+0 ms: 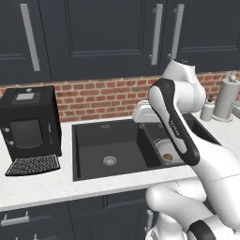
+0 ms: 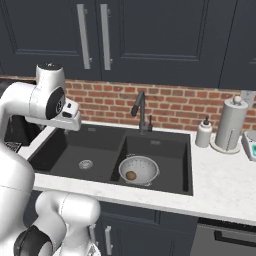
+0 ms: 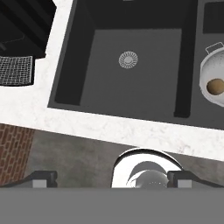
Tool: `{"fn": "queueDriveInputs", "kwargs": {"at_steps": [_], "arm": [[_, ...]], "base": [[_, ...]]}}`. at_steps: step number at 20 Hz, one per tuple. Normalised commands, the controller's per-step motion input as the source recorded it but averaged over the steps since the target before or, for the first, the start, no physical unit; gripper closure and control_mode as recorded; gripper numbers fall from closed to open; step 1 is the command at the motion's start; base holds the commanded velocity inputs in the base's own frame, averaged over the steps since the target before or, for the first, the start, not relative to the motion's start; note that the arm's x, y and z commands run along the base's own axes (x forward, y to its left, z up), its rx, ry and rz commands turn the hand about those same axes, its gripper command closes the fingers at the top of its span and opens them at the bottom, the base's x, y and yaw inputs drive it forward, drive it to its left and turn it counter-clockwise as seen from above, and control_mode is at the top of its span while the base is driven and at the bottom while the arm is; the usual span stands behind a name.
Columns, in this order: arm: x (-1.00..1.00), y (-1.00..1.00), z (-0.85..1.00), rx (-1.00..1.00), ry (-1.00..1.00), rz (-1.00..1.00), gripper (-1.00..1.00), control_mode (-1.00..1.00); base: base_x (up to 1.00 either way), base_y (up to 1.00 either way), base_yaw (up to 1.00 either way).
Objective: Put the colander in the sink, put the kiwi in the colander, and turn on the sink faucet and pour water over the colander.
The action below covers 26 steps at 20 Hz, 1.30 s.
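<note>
A pale marbled counter (image 2: 220, 192) runs below a brick wall and carries a black double sink (image 2: 65, 150) set into its top. At its left end stands a black coffee machine (image 1: 29, 123). To the right of the sink, near the wall, stand a white soap bottle (image 2: 203, 133) and, beside it, a paper towel holder (image 2: 230, 124).

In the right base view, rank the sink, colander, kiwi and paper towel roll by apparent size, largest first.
1. sink
2. and 3. colander and paper towel roll: look about alike, and their distances from the camera differ, so no ranking
4. kiwi
</note>
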Motion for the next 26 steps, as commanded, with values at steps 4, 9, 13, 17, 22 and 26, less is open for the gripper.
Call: {"fn": "queueDriveInputs", "kwargs": {"at_steps": [4, 9, 13, 17, 22, 26], "arm": [[0.00, 0.00, 0.00, 0.00, 0.00, 0.00, -1.00, 1.00], [0.00, 0.00, 0.00, 0.00, 0.00, 0.00, -1.00, 1.00], [0.00, 0.00, 0.00, 0.00, 0.00, 0.00, -1.00, 1.00], [0.00, 0.00, 0.00, 0.00, 0.00, 0.00, -1.00, 1.00], [0.00, 0.00, 0.00, 0.00, 0.00, 0.00, -1.00, 1.00], [0.00, 0.00, 0.00, 0.00, 0.00, 0.00, -1.00, 1.00]], "base": [[0.00, -0.43, 0.00], [0.00, -0.54, 0.00], [0.00, -0.51, 0.00], [0.00, -0.51, 0.00], [0.00, -0.53, 0.00], [0.00, -0.56, 0.00]]}}
